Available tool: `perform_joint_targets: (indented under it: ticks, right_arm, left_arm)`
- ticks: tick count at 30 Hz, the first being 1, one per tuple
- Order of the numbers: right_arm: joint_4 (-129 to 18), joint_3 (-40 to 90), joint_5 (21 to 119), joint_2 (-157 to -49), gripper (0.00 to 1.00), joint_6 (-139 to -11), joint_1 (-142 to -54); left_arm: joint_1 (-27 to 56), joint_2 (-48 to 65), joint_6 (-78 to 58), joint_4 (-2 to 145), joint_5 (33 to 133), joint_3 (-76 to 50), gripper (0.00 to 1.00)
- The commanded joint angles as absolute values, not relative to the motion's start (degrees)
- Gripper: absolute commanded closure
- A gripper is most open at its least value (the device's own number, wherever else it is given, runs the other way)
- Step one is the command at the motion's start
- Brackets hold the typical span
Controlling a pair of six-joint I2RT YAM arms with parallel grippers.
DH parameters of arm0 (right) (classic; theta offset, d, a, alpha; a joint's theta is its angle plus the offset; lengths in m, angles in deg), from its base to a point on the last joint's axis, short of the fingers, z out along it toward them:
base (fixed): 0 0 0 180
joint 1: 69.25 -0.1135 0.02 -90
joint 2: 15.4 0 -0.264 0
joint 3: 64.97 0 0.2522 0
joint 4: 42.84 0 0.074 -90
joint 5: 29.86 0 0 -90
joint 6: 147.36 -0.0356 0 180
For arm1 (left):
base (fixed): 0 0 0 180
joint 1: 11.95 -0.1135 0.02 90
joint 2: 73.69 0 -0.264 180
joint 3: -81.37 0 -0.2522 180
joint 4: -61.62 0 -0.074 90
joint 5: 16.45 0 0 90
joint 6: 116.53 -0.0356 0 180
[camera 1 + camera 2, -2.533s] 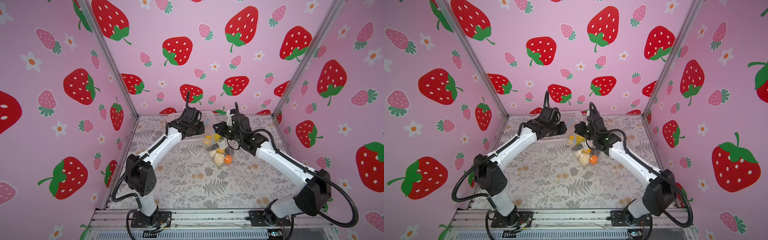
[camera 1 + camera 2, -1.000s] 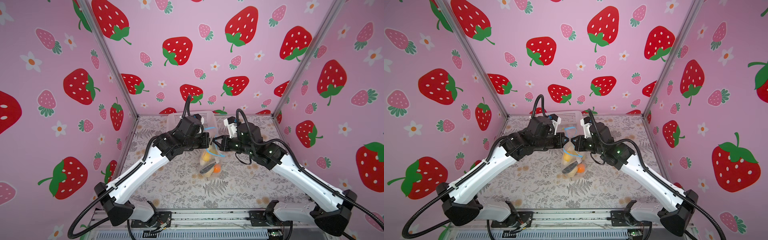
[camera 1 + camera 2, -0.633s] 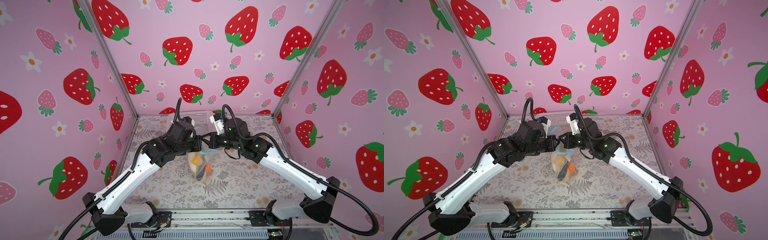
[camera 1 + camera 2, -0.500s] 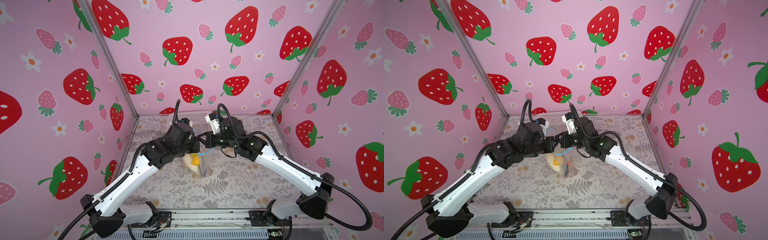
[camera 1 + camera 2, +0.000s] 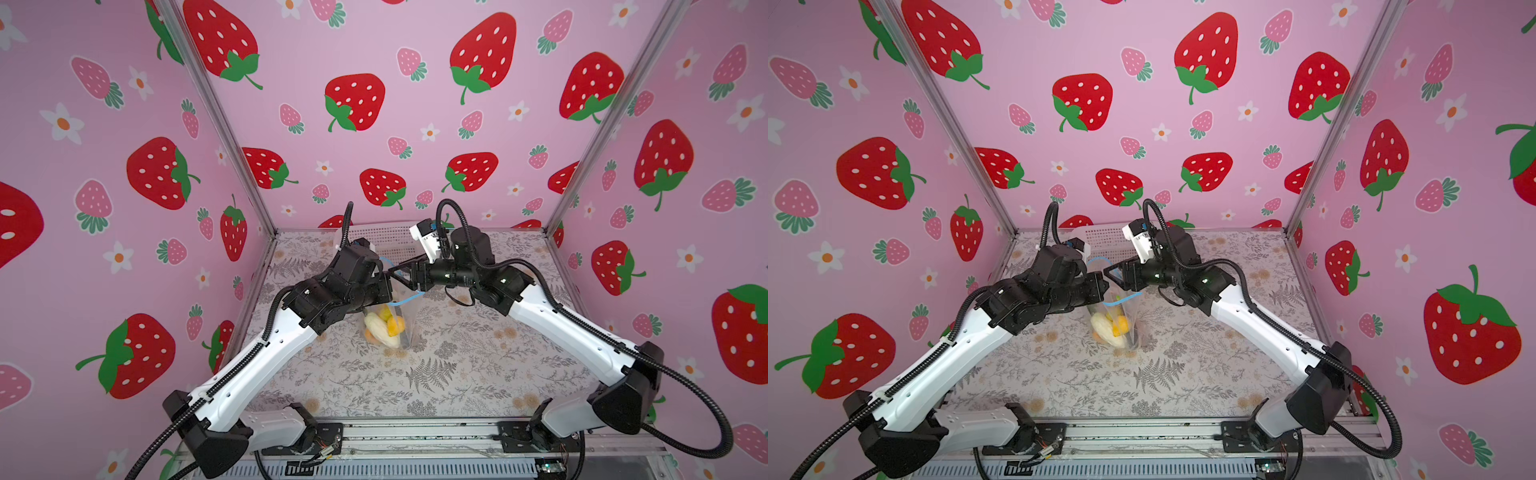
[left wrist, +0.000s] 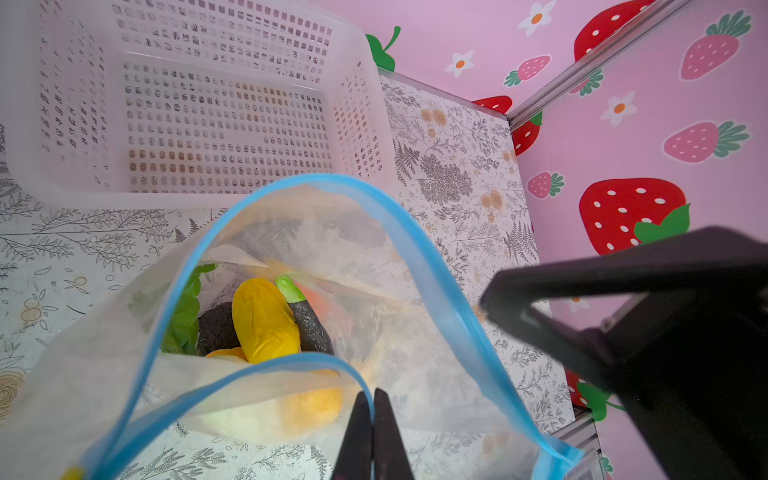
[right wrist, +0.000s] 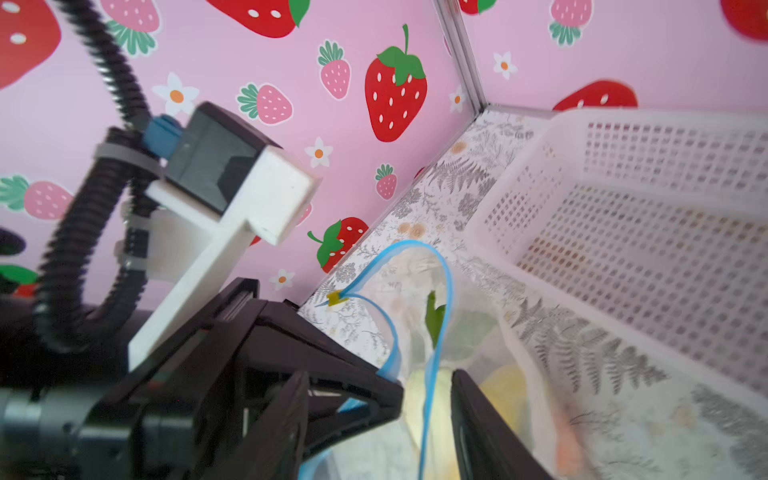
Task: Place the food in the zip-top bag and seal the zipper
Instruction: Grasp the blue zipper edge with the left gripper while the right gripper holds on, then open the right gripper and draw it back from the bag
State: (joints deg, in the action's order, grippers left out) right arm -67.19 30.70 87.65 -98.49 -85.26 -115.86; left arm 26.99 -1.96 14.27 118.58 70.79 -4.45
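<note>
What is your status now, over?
Left gripper shut on zip-top bag rim; right gripper open, zipper between jaws. Food inside, mouth unsealed. Basket behind, not blocking.

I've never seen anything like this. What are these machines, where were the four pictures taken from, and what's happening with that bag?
Two white robot arms stand at a table, each ending in a two-fingered pincer. Two pictures look down from overhead; two come from cameras on the arms' wrists. The left pincer is shut on the blue zipper edge of a clear bag, holding it up. Toy food sits inside. The right pincer is open at the bag's mouth, which is unsealed. A white basket stands behind.
</note>
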Motion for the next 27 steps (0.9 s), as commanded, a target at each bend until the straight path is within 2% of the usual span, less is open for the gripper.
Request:
perform_joint_targets:
  ticks: [1, 4, 8, 13, 16, 21, 25, 27]
  right_arm:
    - [-61.12, 26.48, 94.58, -89.89, 0.36, -72.35, -112.83]
    - [-55.61, 15.55, 97.07, -81.08, 0.24, -59.38, -112.81]
    - [-52.02, 4.65, 95.99, -73.26, 0.24, -48.65, -112.67]
    - [-50.55, 0.44, 98.41, -73.28, 0.28, -42.98, -112.66]
    - [-50.05, 0.21, 97.36, -74.93, 0.35, -42.31, -111.80]
    - [-44.84, -0.90, 99.35, -77.17, 0.47, -47.01, -109.94]
    - [-41.09, -1.96, 100.21, -78.67, 0.48, -49.35, -109.85]
    - [-39.24, -2.29, 100.31, -79.27, 0.51, -50.18, -109.85]
  left_arm:
    - [26.08, -1.44, 13.84, 117.70, 71.69, -1.95, 1.00]
    - [25.43, -1.27, 13.66, 117.34, 72.94, -1.49, 1.00]
    - [25.15, -1.00, 13.33, 116.71, 74.26, -1.47, 1.00]
    - [25.00, -1.25, 13.20, 116.49, 74.77, -2.02, 1.00]
    - [24.96, -1.46, 13.26, 116.21, 74.93, -2.59, 1.00]
    - [24.96, -1.44, 13.56, 115.55, 75.66, -3.57, 1.00]
    - [24.98, -1.03, 13.37, 115.63, 75.97, -3.40, 1.00]
    - [24.96, -0.91, 13.29, 115.61, 76.06, -3.31, 1.00]
